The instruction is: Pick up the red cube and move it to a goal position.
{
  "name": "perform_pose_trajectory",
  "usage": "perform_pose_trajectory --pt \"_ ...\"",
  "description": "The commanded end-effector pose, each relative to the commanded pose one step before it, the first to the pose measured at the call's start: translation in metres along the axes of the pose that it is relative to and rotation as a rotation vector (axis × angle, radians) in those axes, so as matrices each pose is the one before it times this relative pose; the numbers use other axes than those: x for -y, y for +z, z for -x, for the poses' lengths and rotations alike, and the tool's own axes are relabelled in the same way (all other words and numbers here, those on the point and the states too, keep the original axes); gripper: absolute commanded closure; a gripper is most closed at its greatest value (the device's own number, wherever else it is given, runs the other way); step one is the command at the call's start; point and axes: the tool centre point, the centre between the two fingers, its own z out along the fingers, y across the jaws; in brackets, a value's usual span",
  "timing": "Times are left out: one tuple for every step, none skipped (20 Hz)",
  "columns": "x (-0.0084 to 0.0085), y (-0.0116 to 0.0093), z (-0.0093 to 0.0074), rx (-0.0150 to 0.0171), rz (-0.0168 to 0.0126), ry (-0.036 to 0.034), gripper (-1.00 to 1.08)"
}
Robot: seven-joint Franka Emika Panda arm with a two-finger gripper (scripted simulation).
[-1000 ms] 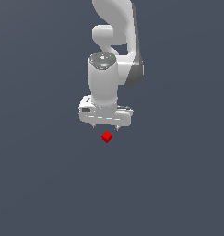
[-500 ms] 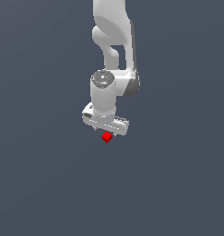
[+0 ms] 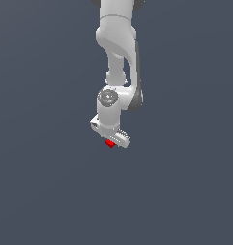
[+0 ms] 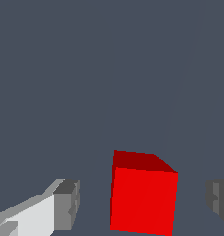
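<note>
The red cube (image 3: 110,143) lies on the dark grey floor, partly hidden under my white gripper (image 3: 111,139) in the exterior view. In the wrist view the red cube (image 4: 142,196) sits between my two grey fingertips (image 4: 67,205), with a gap on each side. The jaws stand apart and touch nothing. The gripper (image 4: 143,203) is open and low around the cube.
The white arm (image 3: 119,52) comes down from the top of the exterior view. Plain dark grey floor (image 3: 46,182) lies all around, with no other objects in view.
The arm has lowered and turned its wrist. The gripper has come down over the cube, which now shows only partly below the hand. The cube has not moved.
</note>
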Motion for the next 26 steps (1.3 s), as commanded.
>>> perform_pose_trajectory --pt "-0.00093 0.01159 0.00282 0.00316 0.00022 0.0434 -0.92" --pt "-0.00026 0.00366 0.00094 0.00133 0.00013 0.01294 -0.92" --pt "-0.00022 0.00321 0.00082 0.00118 0.00008 0.01131 -0.92" --pt "-0.00016 0.00274 0.0007 0.00103 0.00003 0.00964 -0.92" --pt "-0.0001 0.00227 0.00057 0.00089 -0.00004 0.00797 -0.92" --pt "-0.00001 0.0018 0.00046 0.00075 -0.00011 0.00625 -0.92" --pt "0.00005 0.00133 0.00033 0.00062 -0.00018 0.00459 -0.92" --pt "0.00012 0.00086 0.0002 0.00049 -0.00026 0.00288 -0.92" --pt "0.00015 0.00038 0.00004 0.00039 -0.00038 0.00127 -0.92" --pt "0.0001 0.00001 -0.00008 0.0 0.0 0.0 -0.92" --pt "0.0 0.0 0.0 0.0 0.0 0.0 1.08" --pt "0.0 0.0 0.0 0.0 0.0 0.0 1.08" --pt "0.0 0.0 0.0 0.0 0.0 0.0 1.08" --pt "0.0 0.0 0.0 0.0 0.0 0.0 1.08" --pt "0.0 0.0 0.0 0.0 0.0 0.0 1.08" --pt "0.0 0.0 0.0 0.0 0.0 0.0 1.08" --pt "0.0 0.0 0.0 0.0 0.0 0.0 1.08" --pt "0.0 0.0 0.0 0.0 0.0 0.0 1.08" --pt "0.0 0.0 0.0 0.0 0.0 0.0 1.08" --pt "0.0 0.0 0.0 0.0 0.0 0.0 1.08" --pt "0.0003 -0.00019 0.00017 0.00007 -0.00032 -0.00061 1.08" --pt "0.00003 -0.00027 0.00003 0.0 0.0 0.0 1.08" --pt "0.00007 -0.0008 0.00008 0.0 0.0 0.0 1.08" --pt "0.00012 -0.00133 0.00013 0.0 0.0 0.0 1.08" --pt "0.00017 -0.00187 0.00018 0.0 0.0 0.0 1.08" --pt "0.00023 -0.0024 0.00023 0.0 0.0 0.0 1.08"
